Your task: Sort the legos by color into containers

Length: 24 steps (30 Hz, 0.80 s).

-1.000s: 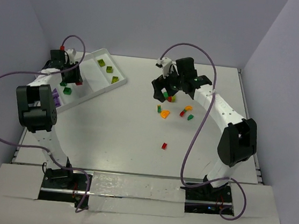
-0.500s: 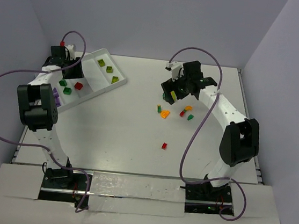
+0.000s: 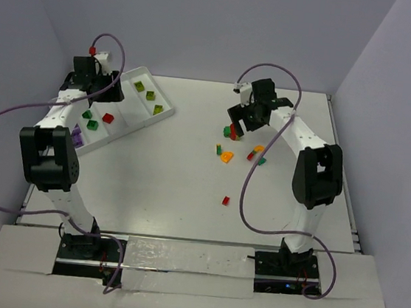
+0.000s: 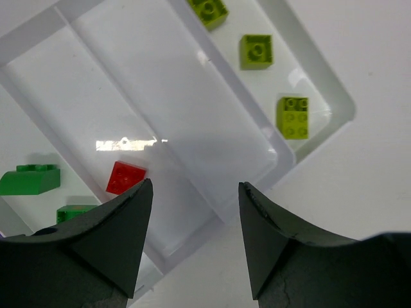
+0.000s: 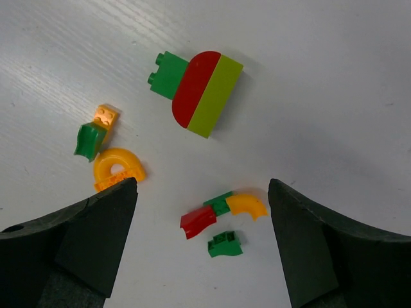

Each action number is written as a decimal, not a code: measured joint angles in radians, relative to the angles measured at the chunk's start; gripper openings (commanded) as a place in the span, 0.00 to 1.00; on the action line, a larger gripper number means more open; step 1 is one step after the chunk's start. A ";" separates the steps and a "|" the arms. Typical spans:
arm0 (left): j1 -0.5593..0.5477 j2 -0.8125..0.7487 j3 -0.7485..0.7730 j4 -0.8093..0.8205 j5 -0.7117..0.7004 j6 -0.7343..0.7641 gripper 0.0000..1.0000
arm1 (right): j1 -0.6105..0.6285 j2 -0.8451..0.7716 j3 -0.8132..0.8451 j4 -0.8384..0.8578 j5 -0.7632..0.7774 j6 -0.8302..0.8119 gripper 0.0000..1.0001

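The white tray (image 3: 126, 104) sits at the far left, and its containers run side by side. Lime legos (image 4: 256, 51) lie in the end compartment, and a red brick (image 4: 125, 178) and green bricks (image 4: 29, 179) lie further along; a purple one (image 3: 76, 137) is at the near end. My left gripper (image 3: 100, 91) hangs open and empty above the tray (image 4: 160, 83). My right gripper (image 5: 202, 186) is open above loose legos: a green-red-lime joined piece (image 5: 196, 92), an orange arch (image 5: 117, 170), a red-green-orange piece (image 5: 221, 212) and a green brick (image 5: 225, 244).
A lone red brick (image 3: 225, 200) lies nearer the table's front edge, apart from the cluster. A small orange-and-green piece (image 5: 96, 131) sits beside the arch. Grey walls close the table at the back and on both sides. Purple cables loop from both arms.
My left gripper has opened and drawn back from the tray toward the far wall, with the red brick lying in a compartment. My right gripper has shifted right and turned above the cluster.
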 measured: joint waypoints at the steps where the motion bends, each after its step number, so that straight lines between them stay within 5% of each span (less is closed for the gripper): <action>1: -0.005 -0.016 -0.001 0.000 0.006 -0.002 0.66 | 0.000 0.023 0.027 -0.007 0.000 0.020 0.95; 9: -0.017 -0.064 -0.002 -0.006 0.042 -0.030 0.66 | 0.006 0.221 0.283 -0.088 0.030 0.206 1.00; 12: -0.017 -0.064 -0.004 -0.012 0.052 -0.040 0.68 | 0.011 0.261 0.299 -0.111 0.036 0.243 1.00; 15: -0.017 -0.064 -0.006 -0.015 0.059 -0.055 0.83 | 0.022 0.302 0.321 -0.133 0.055 0.261 1.00; 24: -0.017 -0.074 -0.013 -0.024 0.085 -0.081 0.87 | 0.047 0.356 0.344 -0.144 0.067 0.314 1.00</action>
